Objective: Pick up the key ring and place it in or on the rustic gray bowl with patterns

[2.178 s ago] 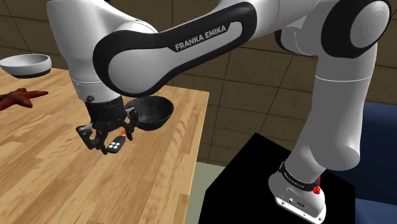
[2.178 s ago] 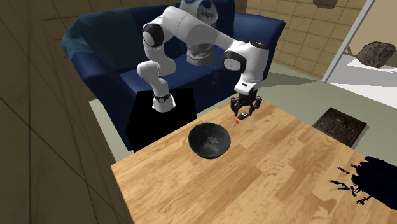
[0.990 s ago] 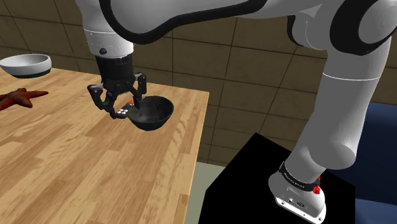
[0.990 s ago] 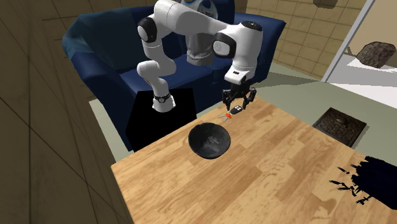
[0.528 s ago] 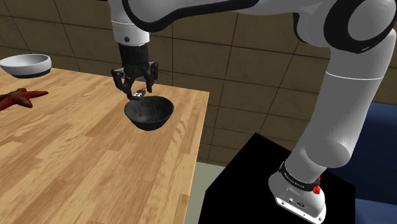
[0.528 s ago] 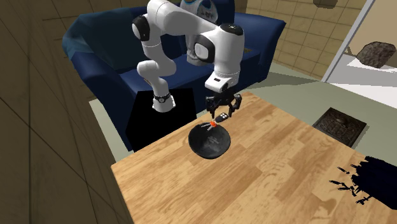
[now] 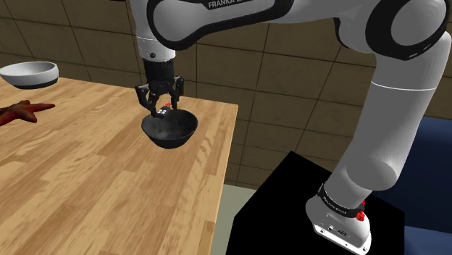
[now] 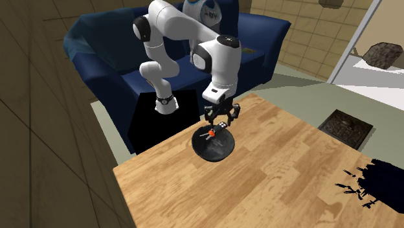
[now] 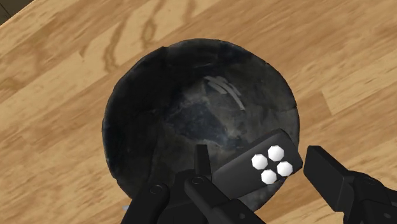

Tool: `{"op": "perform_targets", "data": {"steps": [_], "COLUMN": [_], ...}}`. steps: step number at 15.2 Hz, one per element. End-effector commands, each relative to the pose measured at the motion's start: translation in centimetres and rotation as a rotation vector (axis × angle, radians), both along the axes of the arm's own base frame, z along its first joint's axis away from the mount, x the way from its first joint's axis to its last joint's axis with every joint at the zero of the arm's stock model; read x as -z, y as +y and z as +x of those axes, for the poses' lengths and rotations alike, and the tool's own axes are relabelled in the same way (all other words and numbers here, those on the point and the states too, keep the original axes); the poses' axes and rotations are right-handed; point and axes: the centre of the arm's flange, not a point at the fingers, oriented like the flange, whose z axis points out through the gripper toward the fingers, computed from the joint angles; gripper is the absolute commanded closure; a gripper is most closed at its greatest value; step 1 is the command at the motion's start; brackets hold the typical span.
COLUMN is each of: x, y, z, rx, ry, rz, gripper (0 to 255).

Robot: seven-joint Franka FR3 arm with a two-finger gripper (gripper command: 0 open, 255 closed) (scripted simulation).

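Over the dark gray bowl on the desk, our end effector is clamped on the key ring; we'd guess it's light, stiff, a bit slick, so squeezing its flat black body seems best

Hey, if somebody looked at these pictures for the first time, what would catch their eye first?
Most striking is the big white arm reaching over the wooden table, its black gripper holding a key ring with a white-buttoned fob just above a dark bowl near the table edge closest to the stand. Next comes the blue sofa behind the stand in the second exterior view.
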Motion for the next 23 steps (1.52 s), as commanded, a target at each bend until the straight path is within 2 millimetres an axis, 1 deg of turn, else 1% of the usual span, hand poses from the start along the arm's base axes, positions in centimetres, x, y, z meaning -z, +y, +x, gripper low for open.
{"op": "perform_targets", "data": {"steps": [1, 9, 17, 18, 23], "x": [1.0, 5.2, 5.2, 5.2, 5.2], "y": [0.0, 0.0, 0.0, 0.0, 0.0], "z": [0.0, 0.0, 0.0, 0.0, 0.0], "rx": [0.000, 0.000, 0.000, 0.000, 0.000], "ry": [0.000, 0.000, 0.000, 0.000, 0.000], "rz": [0.000, 0.000, 0.000, 0.000, 0.000], "gripper": [255, 255, 255, 0, 0]}}
